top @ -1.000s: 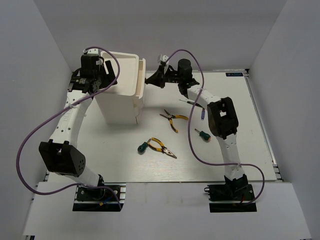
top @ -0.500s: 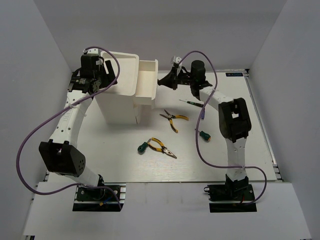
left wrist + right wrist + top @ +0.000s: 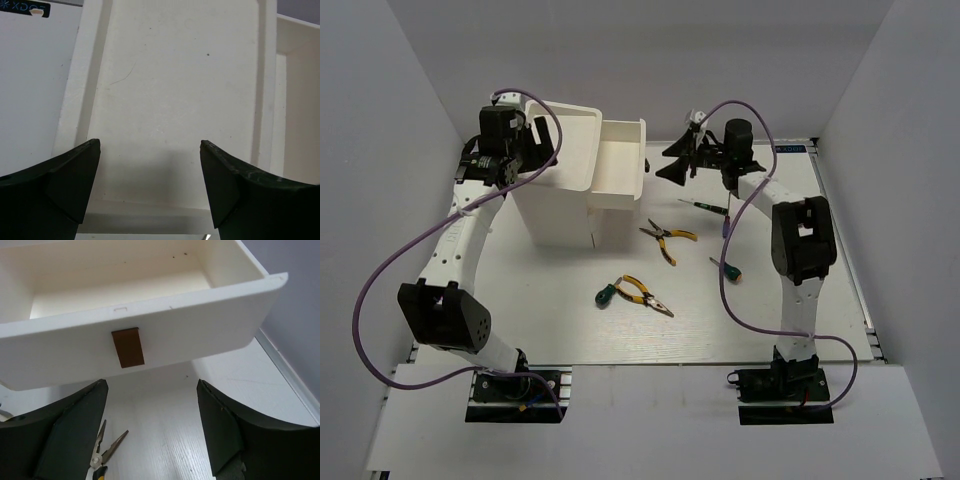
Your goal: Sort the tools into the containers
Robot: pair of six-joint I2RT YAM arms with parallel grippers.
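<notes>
1. As I judge it, the step in hand is the opening of a container. The top drawer (image 3: 200,315) of the white box (image 3: 560,215) stands open toward the right, and I see no tool inside it
2. The right gripper (image 3: 668,165) hangs just right of the drawer front with its fingers apart. It faces the small brown knob (image 3: 127,347) without touching it and holds nothing
3. The left gripper (image 3: 149,145) is over the flat top of the box, at the far left, with its fingers also apart and empty
4. I count five tools on the table (image 3: 570,340), right of the box and nearer than it:
   - one pair of pliers (image 3: 665,238)
   - a second pair (image 3: 645,293), with a green screwdriver (image 3: 605,296) just beside it
   - another green screwdriver (image 3: 728,268)
   - a thin screwdriver (image 3: 705,205), the farthest one
5. Next, I think, the right arm must come down on a close tool, grip its handle, and carry it over the drawer rim
6. The drawer is smooth white plastic, deep and rectangular with rounded corners, and the knob is a flat brown tab. The pliers have yellow-and-black handles and thin metal tips, and they lie flat, so the fingers must reach very low
</notes>
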